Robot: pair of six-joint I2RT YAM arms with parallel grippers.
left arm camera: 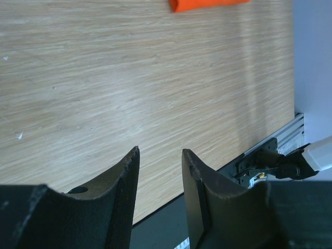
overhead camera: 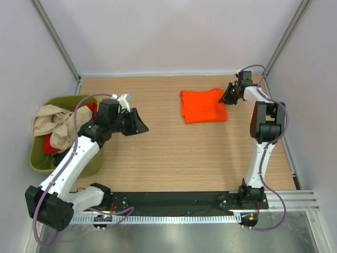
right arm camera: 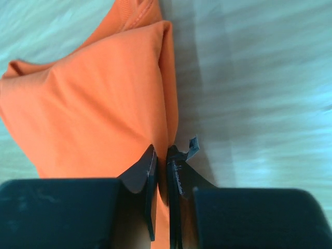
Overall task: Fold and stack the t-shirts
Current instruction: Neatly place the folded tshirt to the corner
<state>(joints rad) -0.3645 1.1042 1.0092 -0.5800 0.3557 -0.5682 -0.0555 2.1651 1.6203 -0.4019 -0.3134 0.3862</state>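
Note:
A folded bright orange t-shirt [overhead camera: 202, 105] lies on the wooden table at the back right. My right gripper [overhead camera: 229, 95] is shut on its right edge; the wrist view shows the jaws pinching a fold of the orange t-shirt [right arm camera: 98, 104]. My left gripper [overhead camera: 140, 123] is open and empty, hovering over bare table left of centre, near the tub; a corner of the orange shirt [left arm camera: 207, 4] shows at the top of its wrist view. A beige t-shirt [overhead camera: 52, 122] and a red t-shirt [overhead camera: 52, 143] lie crumpled in the tub.
An olive-green plastic tub [overhead camera: 39, 162] stands at the table's left edge. A black mounting bar [overhead camera: 174, 199] runs along the near edge. Walls enclose the table on the left, back and right.

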